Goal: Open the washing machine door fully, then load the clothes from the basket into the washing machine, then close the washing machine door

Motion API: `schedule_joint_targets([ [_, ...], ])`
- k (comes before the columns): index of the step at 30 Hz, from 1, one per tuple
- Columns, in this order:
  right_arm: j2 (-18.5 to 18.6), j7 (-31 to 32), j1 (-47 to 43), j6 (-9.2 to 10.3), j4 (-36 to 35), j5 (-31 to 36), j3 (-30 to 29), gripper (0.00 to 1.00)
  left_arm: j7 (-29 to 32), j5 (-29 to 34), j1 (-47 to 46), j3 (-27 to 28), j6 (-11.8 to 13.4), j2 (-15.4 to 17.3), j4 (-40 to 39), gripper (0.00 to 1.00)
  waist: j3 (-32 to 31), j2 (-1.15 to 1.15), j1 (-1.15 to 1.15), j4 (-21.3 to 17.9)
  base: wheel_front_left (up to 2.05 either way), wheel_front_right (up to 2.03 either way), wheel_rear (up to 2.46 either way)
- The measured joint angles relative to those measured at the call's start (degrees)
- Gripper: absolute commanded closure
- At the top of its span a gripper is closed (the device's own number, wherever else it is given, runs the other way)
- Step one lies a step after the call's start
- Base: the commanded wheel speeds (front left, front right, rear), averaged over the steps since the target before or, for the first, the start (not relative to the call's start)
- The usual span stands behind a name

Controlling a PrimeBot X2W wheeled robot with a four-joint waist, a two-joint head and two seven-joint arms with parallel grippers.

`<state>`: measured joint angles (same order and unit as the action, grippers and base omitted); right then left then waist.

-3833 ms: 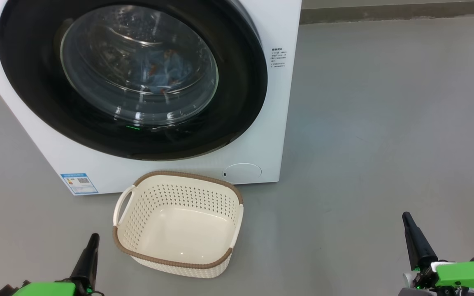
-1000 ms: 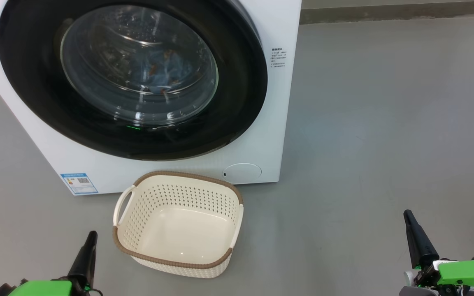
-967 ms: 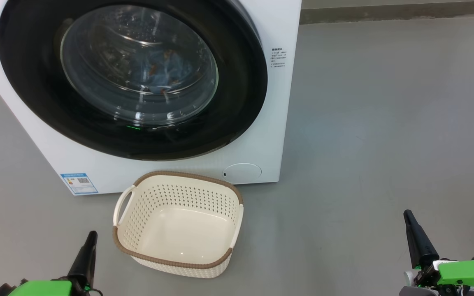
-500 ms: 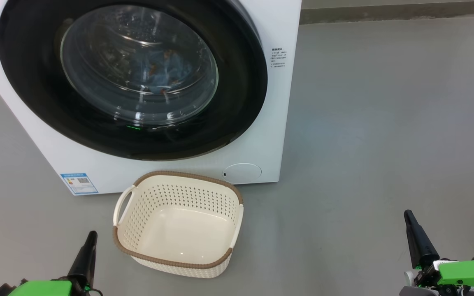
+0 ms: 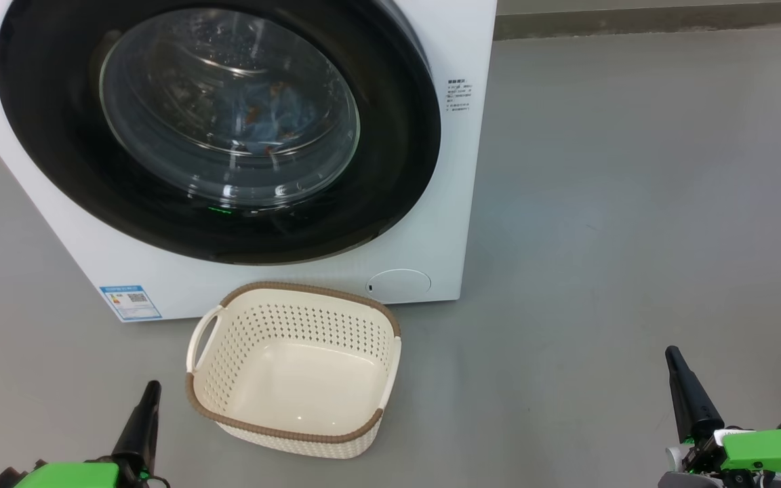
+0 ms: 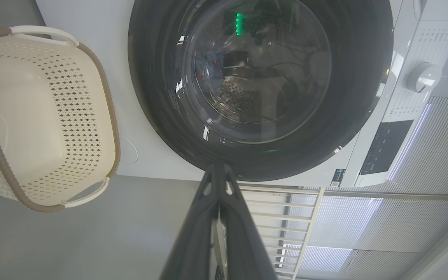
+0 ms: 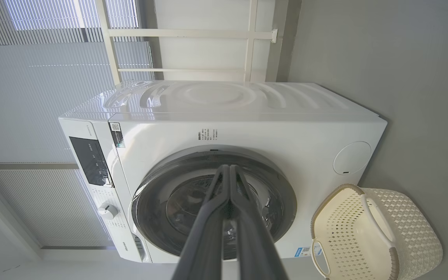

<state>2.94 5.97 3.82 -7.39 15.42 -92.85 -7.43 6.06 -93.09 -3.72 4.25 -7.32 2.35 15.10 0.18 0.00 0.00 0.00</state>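
washing machine door point(image 5: 228, 115) glossy, round | basket point(image 5: 282, 432) — perforated plastic | left gripper point(image 5: 152, 389), right gripper point(image 5: 670, 355) clenched

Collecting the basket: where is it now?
The cream-white perforated plastic basket sits on the grey floor, lower centre of the head view, just in front of the white washing machine.

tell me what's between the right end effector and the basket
Bare grey floor, seen in the head view, separates the right end effector from the basket.
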Motion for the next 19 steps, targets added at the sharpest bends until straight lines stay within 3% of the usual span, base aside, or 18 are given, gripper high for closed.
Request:
schedule_joint_targets([
  [19, -0.04, 0.00, 0.00, 0.00, 0.00, 0.01, -0.09, 1.00, 0.00, 0.01, -0.01, 0.08, 0.00, -0.02, 0.00, 1.00, 0.00, 0.00, 0.00, 0.00, 0.00, 0.00, 0.00],
])
